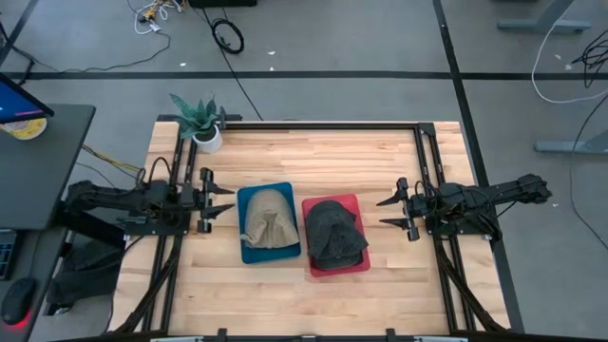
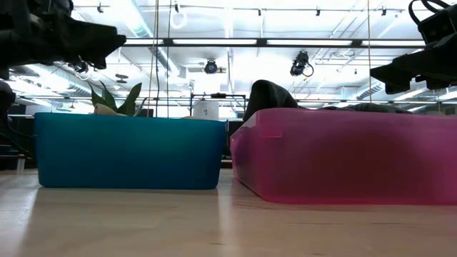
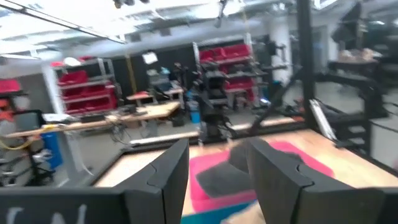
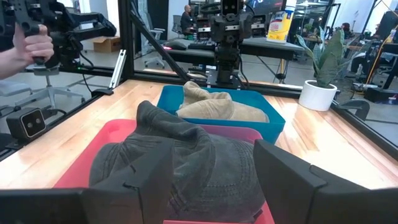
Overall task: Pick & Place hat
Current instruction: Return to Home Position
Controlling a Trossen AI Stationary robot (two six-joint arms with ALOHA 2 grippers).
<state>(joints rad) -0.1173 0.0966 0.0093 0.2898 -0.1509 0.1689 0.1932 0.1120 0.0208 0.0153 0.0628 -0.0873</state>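
Hanging just left of the blue bin (image 1: 271, 256), the left gripper (image 1: 228, 200) has its fingers spread and empty. The right gripper (image 1: 384, 213) hangs just right of the pink bin (image 1: 313, 202), likewise spread and holding nothing. A tan cap lies in the blue bin, and the black cap (image 1: 334, 234) fills the pink one, bulging above its rim. Sorting looks done, so only the retreat seems left. The risk, as I judge it, is a fingertip dipping on the way out and catching a bin wall or the raised black cap, dragging either out of place. A person's hand (image 4: 28, 42) grips a dark device off the table.
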